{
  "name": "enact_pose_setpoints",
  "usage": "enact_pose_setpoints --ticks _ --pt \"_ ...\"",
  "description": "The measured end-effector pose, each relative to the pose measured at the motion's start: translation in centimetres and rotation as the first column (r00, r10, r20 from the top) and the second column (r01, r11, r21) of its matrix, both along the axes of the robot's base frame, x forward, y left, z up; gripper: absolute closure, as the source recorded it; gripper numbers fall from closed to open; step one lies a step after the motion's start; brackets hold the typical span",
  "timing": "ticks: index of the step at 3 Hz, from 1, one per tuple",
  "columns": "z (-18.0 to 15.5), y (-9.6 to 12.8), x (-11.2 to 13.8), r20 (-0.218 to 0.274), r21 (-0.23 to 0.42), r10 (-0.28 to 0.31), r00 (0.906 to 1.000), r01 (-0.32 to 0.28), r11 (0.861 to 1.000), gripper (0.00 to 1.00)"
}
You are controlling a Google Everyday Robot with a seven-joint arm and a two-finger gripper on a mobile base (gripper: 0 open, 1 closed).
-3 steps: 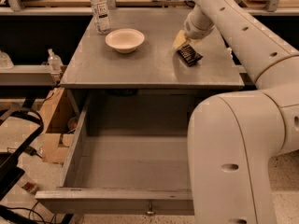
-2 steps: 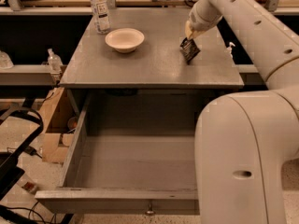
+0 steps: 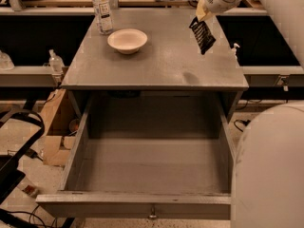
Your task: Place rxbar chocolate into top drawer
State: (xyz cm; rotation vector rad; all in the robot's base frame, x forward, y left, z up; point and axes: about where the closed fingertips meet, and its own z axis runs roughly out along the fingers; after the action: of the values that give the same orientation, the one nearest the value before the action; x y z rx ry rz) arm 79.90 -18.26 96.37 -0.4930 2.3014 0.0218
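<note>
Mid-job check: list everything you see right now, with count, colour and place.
rxbar chocolate: one, dark, hanging from the gripper above the countertop's back right
top drawer: one, grey, pulled open below the countertop
countertop: one, grey, centre
bowl: one, white, countertop back left
water bottle: one, clear, behind the bowl
small bottle: one, clear, shelf at left
cardboard box: one, brown, floor left of drawer
gripper: one, pale, jaws shut on the bar, top right
robot body: white, lower right

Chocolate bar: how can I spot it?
Find the grey cabinet top, then look above its right rear corner. The gripper there holds the rxbar chocolate in the air. It's small, flat and black with white lines, unlike the round white bowl.
</note>
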Motion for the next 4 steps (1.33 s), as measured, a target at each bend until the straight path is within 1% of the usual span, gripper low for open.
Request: enact_pose_setpoints --ticks 1,2,3,4 --pt "1.6 0.4 -3.7 0.01 0.032 0.073 0.9973 -0.073 0.997 1.0" --pt "2.9 1.0 -10.2 0.032 0.111 0.195 0.9802 -0.198 0.974 1.0" --pt "2.7 0.6 -15.0 0.059 0.181 0.259 0.9639 -0.266 0.947 1.0" --pt "1.0 1.7 -18.8 0.099 0.264 0.356 0.9294 -0.369 0.891 1.0"
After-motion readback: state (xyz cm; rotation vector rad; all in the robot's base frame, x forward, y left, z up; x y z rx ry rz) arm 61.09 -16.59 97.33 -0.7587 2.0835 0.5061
